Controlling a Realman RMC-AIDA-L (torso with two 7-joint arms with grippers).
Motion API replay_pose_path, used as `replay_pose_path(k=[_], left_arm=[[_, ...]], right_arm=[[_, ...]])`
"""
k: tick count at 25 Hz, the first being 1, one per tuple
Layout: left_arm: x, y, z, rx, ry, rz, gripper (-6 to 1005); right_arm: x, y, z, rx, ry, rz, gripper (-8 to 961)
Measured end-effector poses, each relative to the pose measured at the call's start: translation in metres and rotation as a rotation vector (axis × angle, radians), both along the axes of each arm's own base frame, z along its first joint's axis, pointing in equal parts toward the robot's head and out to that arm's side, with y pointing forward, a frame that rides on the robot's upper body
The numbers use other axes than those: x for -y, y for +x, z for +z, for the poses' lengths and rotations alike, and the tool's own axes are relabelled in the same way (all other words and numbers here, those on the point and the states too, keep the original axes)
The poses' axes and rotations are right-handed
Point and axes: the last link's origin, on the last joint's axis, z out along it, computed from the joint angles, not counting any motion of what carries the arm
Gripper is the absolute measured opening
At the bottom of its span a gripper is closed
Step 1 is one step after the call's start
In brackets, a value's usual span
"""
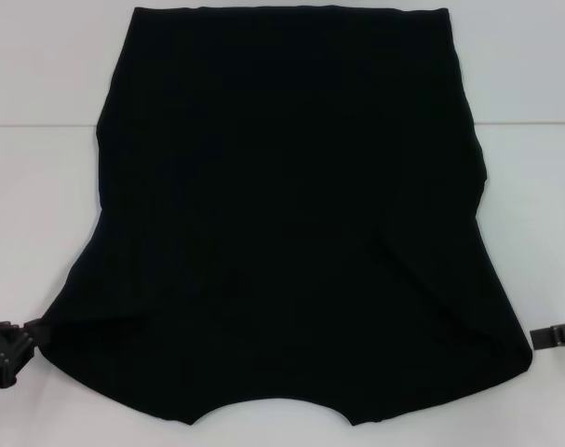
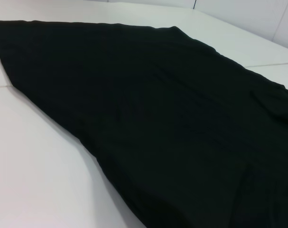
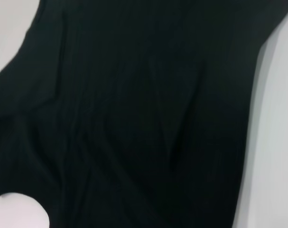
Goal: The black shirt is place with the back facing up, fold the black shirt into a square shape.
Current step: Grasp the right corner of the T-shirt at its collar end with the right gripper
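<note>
The black shirt (image 1: 296,223) lies spread flat on the white table (image 1: 40,214), hem at the far edge and the curved neckline nearest the robot, the cloth widening toward the near corners where the sleeves appear tucked in. The left gripper (image 1: 5,343) sits low on the table, touching or just beside the shirt's near left corner. The right gripper (image 1: 554,333) sits just beside the shirt's near right corner, apart from the cloth by a narrow strip of table. The left gripper's fingers are together, but I cannot tell whether the right gripper's are apart or together; only the edges of both show.

The step in hand looks like taking the two near corners to fold the shirt away from the robot toward the hem. To do it well, each gripper should pinch every layer at its corner, since loose cloth underneath will slide and spoil the square. Both corners should lift together and travel evenly, so the fold line runs straight across the shirt. A few shallow creases run through the cloth near the right corner; keeping light tension between the two corners should flatten them.

The table is smooth and pale, with a seam running across it behind the shirt's middle. There is bare table on either side of the shirt, and little beyond the hem.
</note>
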Motion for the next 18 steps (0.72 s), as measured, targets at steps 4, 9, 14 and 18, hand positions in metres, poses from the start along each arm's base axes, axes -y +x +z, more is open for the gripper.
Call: replay_pose_path(k=[4,9,14,18], left_arm=[[0.0,0.0,0.0,-0.003,0.0,-0.004,15],[0.001,0.0,-0.002,0.001,-0.002,-0.006,15],[0.001,0.0,-0.002,0.002,-0.003,-0.008,15],[0.001,0.0,-0.002,0.0,-0.003,-0.01,15]], right_arm=[[0.0,-0.002,-0.007,0.015,-0.026,-0.003,856],[-0.003,-0.007,-0.016,0.015,-0.037,0.003,854],[-0.005,-0.014,-0.026,0.013,-0.059,0.014,852],[-0.006,-0.017,-0.029,0.014,-0.067,0.011,851]])
